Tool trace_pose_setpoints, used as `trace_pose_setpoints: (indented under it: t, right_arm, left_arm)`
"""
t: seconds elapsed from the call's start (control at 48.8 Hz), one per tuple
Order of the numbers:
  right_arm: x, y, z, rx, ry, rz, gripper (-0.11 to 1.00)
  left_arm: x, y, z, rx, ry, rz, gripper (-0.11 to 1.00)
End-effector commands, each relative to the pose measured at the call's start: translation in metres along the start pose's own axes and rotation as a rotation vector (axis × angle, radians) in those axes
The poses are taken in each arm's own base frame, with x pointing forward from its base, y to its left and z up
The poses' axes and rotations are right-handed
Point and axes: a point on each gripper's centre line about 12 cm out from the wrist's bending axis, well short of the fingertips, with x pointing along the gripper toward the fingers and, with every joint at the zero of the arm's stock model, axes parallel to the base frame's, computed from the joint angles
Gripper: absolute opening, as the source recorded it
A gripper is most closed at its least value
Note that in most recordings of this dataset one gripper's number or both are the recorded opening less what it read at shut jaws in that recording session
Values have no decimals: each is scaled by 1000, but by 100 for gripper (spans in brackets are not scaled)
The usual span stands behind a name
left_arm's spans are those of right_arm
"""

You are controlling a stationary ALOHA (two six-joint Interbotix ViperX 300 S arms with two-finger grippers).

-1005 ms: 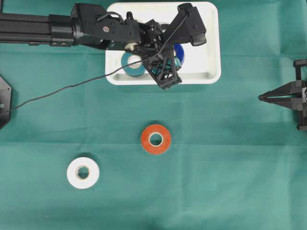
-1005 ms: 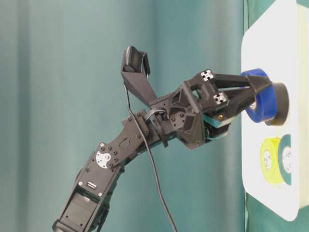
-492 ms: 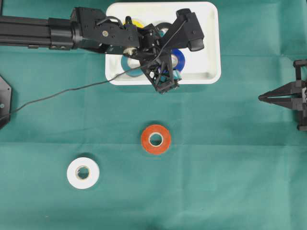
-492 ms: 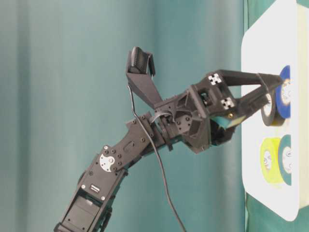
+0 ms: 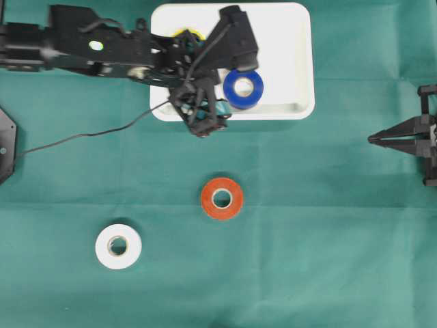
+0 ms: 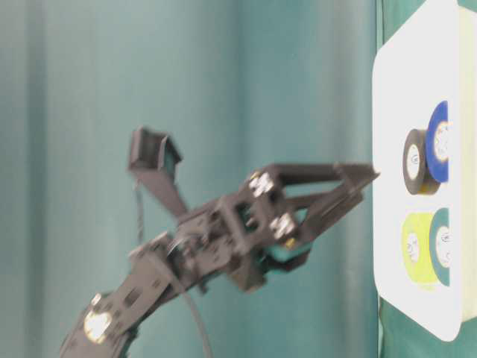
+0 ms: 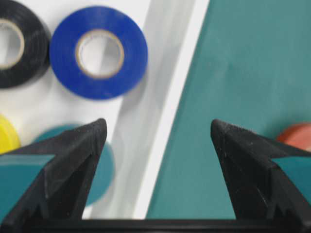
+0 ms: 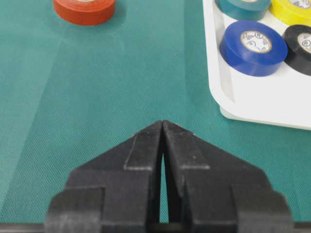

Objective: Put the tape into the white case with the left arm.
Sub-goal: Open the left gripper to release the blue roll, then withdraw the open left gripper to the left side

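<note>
The white case [image 5: 293,61] lies at the top middle of the green cloth. A blue tape [image 5: 243,87] lies flat inside it, beside a black tape [image 7: 14,48], a yellow tape [image 7: 6,136] and a teal tape [image 7: 99,170]. My left gripper [image 5: 203,117] hovers over the case's front rim [image 7: 165,121], open, with nothing between its fingers; the blue tape [image 7: 98,52] lies clear ahead of them. An orange tape [image 5: 221,198] and a white tape [image 5: 117,246] lie on the cloth. My right gripper [image 5: 372,139] rests shut at the right edge.
The left arm's body covers the left part of the case in the overhead view. A black cable [image 5: 82,137] trails across the cloth to the left. In the right wrist view the case's corner [image 8: 252,104] lies ahead to the right.
The left gripper opened and let go of the blue tape, which now lies flat in the case. The arm has since drawn back left and away from the case.
</note>
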Motion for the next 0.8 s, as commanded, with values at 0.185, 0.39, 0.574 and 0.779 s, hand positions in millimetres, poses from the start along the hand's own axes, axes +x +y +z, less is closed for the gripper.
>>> trace_pose_setpoints:
  t: [0.185,0.39,0.574,0.779]
  right_arm:
    - [1,0,4,2,-12,-1,-9]
    - [1,0,4,2,-14,-1,-9]
    - [1,0,4,2,-14,-1,-9]
    - [1,0,4,2,-14,-1,-9]
  left_arm:
    - [-53,-1,-18,8,-69,-16,87]
    - [-66,1,-45,14,-64,-19,87]
    - [-77,4,-66,15,-70,-20,87]
    - [-87,9,-96,15,-120,-27,87]
